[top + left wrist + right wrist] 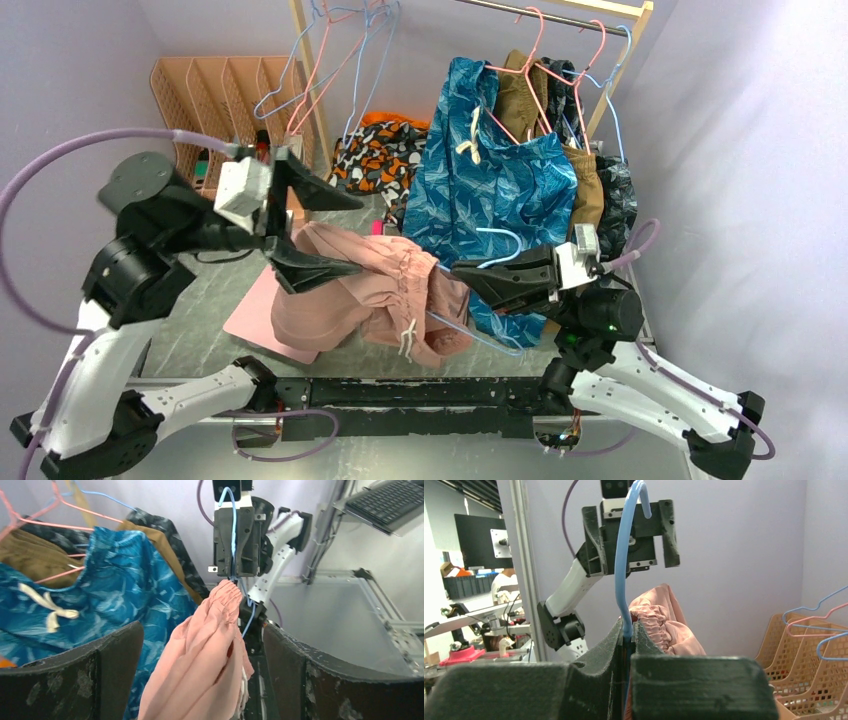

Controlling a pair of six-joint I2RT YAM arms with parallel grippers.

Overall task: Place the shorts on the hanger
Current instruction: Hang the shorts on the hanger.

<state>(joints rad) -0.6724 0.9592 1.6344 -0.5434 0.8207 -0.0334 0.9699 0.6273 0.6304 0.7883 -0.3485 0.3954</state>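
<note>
Left wrist, shorts (196, 656) below left hand (202, 632) (splayed)

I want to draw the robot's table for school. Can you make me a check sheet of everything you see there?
Surface: grey table, pink board lying on it.
Job's things: pink shorts hang bunched at the light-blue hanger.
Clutter: blue patterned garment and other clothes on the rack; orange baskets.
Hands: left hand open above the shorts; right hand shut on the hanger.
Cables: purple cables loop from both arms.
Surroundings: lilac walls.
</note>
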